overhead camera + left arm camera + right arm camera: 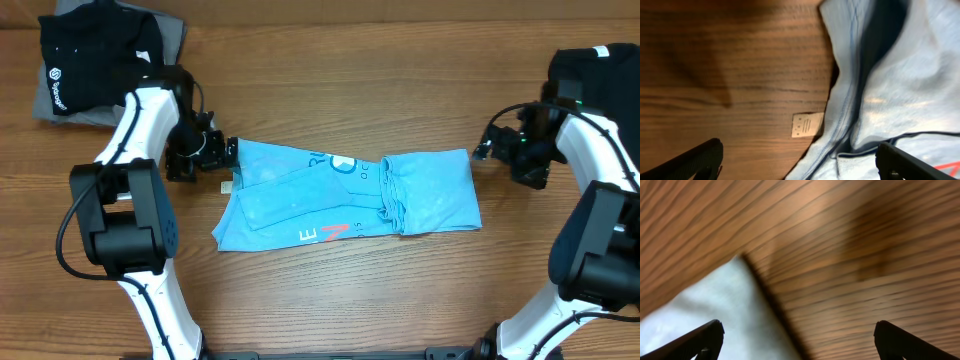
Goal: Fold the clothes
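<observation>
A light blue T-shirt (345, 195) lies partly folded in the middle of the wooden table, red-and-white lettering at its front edge. My left gripper (230, 153) is open at the shirt's upper left corner. In the left wrist view, that gripper (800, 167) straddles the shirt's hem (900, 85) and bare wood, with a white label (807, 124) poking out from under the cloth. My right gripper (484, 150) is open just off the shirt's upper right corner. In the right wrist view, the gripper (800, 347) holds nothing, and the shirt's pale corner (715, 310) lies under its left finger.
A black shirt (95, 55) lies folded on a grey one (172, 35) at the back left corner. Another black garment (600, 75) sits at the back right, behind the right arm. Bare wood surrounds the blue shirt.
</observation>
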Robot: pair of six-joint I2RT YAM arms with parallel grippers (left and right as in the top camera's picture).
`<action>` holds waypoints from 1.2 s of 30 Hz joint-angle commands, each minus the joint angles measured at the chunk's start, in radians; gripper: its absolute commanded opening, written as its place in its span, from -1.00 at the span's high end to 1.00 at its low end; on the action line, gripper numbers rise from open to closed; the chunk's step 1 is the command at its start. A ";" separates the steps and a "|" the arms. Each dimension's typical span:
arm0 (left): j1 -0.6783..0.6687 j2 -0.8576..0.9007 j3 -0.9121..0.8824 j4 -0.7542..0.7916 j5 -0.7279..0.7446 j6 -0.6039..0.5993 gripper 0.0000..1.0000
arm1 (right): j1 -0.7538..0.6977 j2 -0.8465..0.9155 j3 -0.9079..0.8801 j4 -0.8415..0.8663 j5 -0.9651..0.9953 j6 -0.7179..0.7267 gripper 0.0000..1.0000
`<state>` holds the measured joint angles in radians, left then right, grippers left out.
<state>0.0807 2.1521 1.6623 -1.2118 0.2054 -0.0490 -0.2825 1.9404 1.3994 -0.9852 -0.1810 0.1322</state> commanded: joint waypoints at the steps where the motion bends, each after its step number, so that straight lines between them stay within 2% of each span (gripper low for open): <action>1: 0.069 -0.030 0.006 0.015 0.167 0.081 -1.00 | -0.053 -0.012 -0.002 0.003 0.041 0.025 -1.00; 3: 0.093 -0.030 -0.006 0.016 0.235 0.104 -1.00 | -0.072 -0.012 -0.002 0.002 0.041 0.025 -1.00; 9: 0.103 -0.030 -0.090 0.027 0.233 0.140 -1.00 | -0.090 -0.012 -0.002 0.005 0.041 0.025 -1.00; 14: 0.100 -0.030 -0.170 0.111 0.243 0.148 -1.00 | -0.090 -0.012 -0.002 0.008 0.024 0.025 -1.00; 20: 0.095 -0.030 -0.247 0.169 0.389 0.199 -1.00 | -0.090 -0.012 -0.002 0.007 0.019 0.025 -1.00; 30: 0.026 -0.030 -0.320 0.177 0.389 0.199 -0.99 | -0.090 -0.012 -0.002 0.007 0.008 0.025 -1.00; 36: -0.024 -0.030 -0.320 0.213 0.387 0.166 -0.82 | -0.090 -0.012 -0.002 0.007 -0.003 0.025 -1.00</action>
<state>0.0879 2.0850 1.3800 -1.0222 0.6411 0.1242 -0.3729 1.9404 1.3994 -0.9810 -0.1703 0.1532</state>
